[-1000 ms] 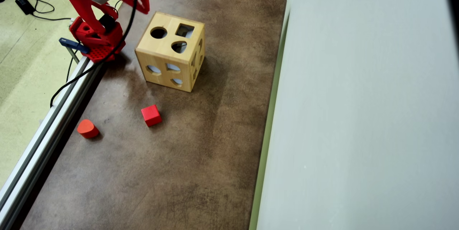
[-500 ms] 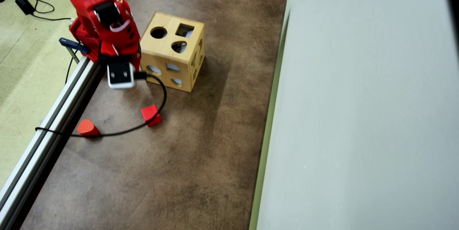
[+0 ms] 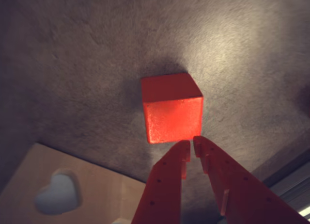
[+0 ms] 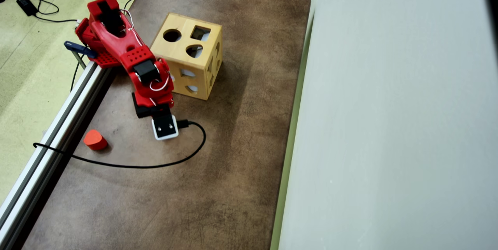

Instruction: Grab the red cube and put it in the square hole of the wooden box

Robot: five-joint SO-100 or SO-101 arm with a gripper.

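Gripper (image 3: 192, 142) clenched and empty, tips just short of red cube (image 3: 172, 107) on the mat, probably hidden under the arm in the overhead view; wooden box (image 4: 189, 60) near the desk's far left corner, so grasp and insertion remain.

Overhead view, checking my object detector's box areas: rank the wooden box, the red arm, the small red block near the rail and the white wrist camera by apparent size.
1. Red arm, clearly ahead of the wooden box.
2. White wrist camera and small red block: look alike.
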